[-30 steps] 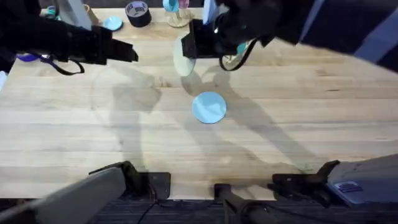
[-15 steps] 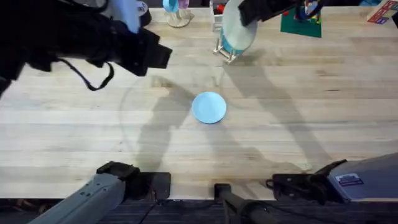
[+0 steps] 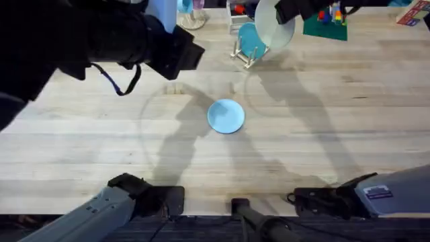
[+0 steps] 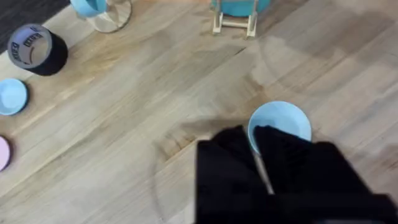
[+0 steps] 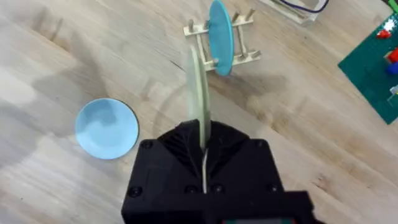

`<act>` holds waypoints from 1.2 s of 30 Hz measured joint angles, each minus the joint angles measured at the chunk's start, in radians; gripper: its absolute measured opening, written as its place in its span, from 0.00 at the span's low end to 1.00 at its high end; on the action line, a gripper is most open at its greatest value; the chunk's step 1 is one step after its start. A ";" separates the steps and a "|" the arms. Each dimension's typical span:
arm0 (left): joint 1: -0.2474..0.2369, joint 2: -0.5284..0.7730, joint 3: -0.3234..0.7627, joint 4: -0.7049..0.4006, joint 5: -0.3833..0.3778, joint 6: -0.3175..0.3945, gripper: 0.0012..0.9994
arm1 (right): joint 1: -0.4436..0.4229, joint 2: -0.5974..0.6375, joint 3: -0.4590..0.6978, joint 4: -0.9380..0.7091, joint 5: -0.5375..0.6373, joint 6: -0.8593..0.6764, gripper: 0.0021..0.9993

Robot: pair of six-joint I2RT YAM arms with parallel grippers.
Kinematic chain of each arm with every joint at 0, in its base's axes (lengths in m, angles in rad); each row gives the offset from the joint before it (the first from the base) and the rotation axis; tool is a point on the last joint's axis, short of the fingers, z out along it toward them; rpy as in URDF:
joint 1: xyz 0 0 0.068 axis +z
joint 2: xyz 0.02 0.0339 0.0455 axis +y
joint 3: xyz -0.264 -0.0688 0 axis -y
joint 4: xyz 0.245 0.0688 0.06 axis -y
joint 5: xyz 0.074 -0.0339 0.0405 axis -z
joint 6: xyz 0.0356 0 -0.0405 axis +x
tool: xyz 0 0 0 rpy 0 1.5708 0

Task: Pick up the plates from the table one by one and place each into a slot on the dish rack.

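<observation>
Plate on table: a light blue plate lies flat at mid-table, nearer the arm bases than the rack.
Left gripper: the left gripper hangs high to the left of that blue plate; its black fingers look close together with nothing between them, but I cannot tell for sure whether they are parted or closed.
Held plate: the right gripper is clamped on the edge of the pale yellow-green plate, carried upright and edge-on.
Rack: the dish rack stands at the far side, with a blue plate already upright in one slot.
Key relation: the held plate sits above the rack and slightly to the right of it, its flat face roughly parallel to the racked plate; a free slot lies just beside that plate on the gripper's side.
Judgement: the right arm is the one placed for the rack; lowering calls for keeping the plate aligned with the pegs.
</observation>
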 joint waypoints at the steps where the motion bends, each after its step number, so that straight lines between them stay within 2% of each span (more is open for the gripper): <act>1: 0.000 0.000 0.000 0.004 -0.003 -0.002 0.22 | 0.000 0.000 0.000 0.000 0.000 -0.003 0.03; 2: 0.000 0.000 0.000 0.008 -0.005 0.000 0.33 | 0.000 0.000 0.000 0.000 0.000 -0.007 0.03; 6: 0.000 0.000 0.000 0.015 -0.010 -0.005 0.94 | 0.000 0.000 0.000 0.000 0.000 -0.018 0.03; 7: 0.000 0.000 0.000 0.015 -0.010 -0.005 0.98 | 0.000 0.000 0.000 0.000 0.000 -0.018 0.03; 18: 0.000 0.000 0.000 0.026 -0.012 -0.006 0.99 | 0.000 0.000 0.000 0.003 0.000 -0.073 0.03; 25: 0.000 0.000 0.000 0.041 -0.012 -0.006 0.99 | 0.000 0.000 0.005 0.076 0.004 -0.119 0.03; 36: 0.000 0.000 0.000 0.041 -0.012 -0.006 0.99 | 0.000 0.000 0.105 0.141 0.056 -0.172 0.03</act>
